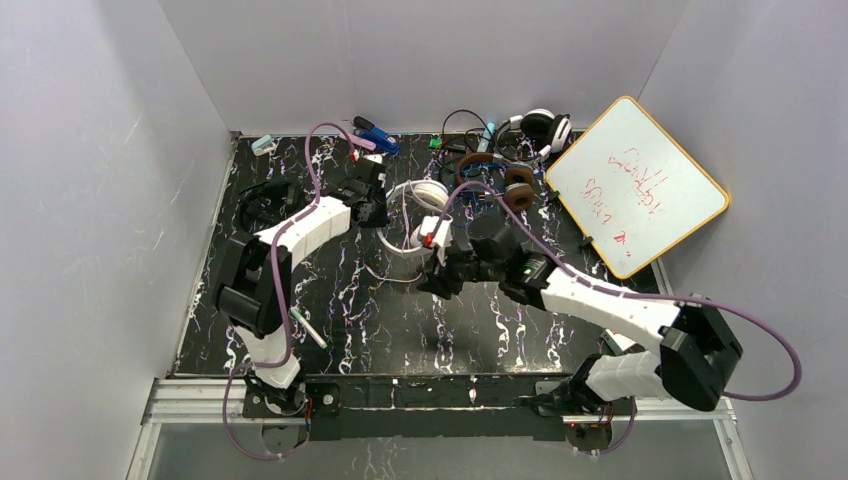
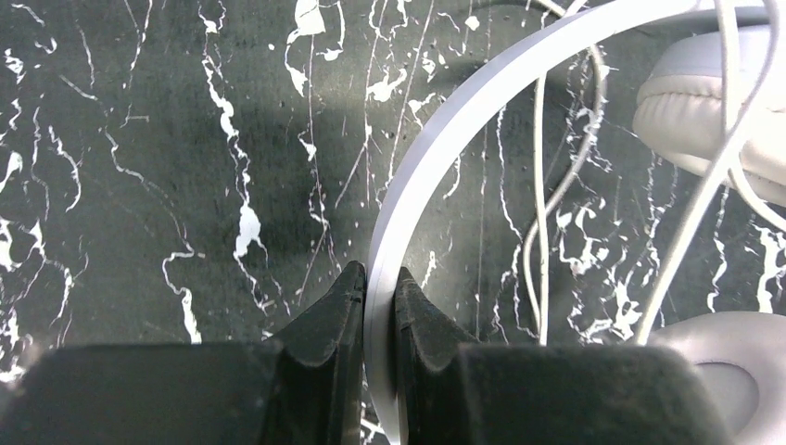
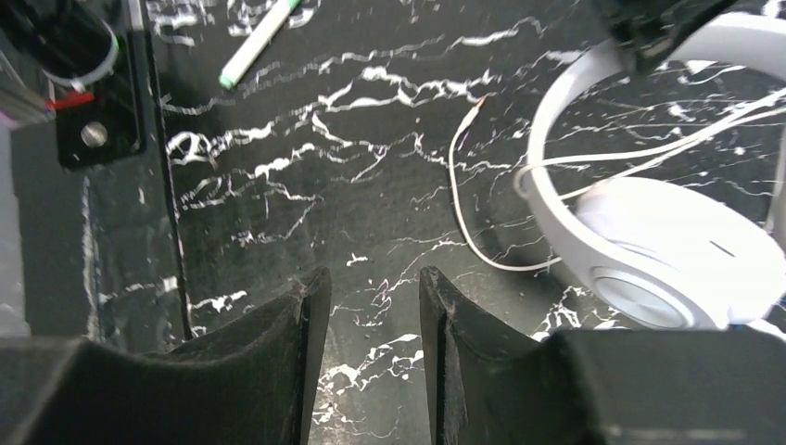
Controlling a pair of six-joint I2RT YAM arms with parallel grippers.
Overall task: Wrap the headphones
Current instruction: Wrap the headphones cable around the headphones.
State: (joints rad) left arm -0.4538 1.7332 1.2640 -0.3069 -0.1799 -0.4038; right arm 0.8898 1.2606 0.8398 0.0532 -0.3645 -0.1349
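The white headphones (image 1: 418,212) lie on the black marbled table (image 1: 350,320) at mid-back, thin white cord (image 3: 463,213) trailing toward the front. My left gripper (image 2: 378,278) is shut on their white headband (image 2: 436,158); their ear cups (image 2: 704,111) sit to the right in the left wrist view. My right gripper (image 3: 369,283) is open and empty well above the table, left of the white ear cup (image 3: 667,250) and cord loop. The brown-cupped headphones (image 1: 510,185) and a black-and-white pair (image 1: 540,127) lie at the back, cords tangled.
A whiteboard (image 1: 636,182) leans at the back right. A blue stapler-like object (image 1: 375,135) and small items lie along the back edge. A green-capped marker (image 1: 308,327) lies front left; it also shows in the right wrist view (image 3: 259,42).
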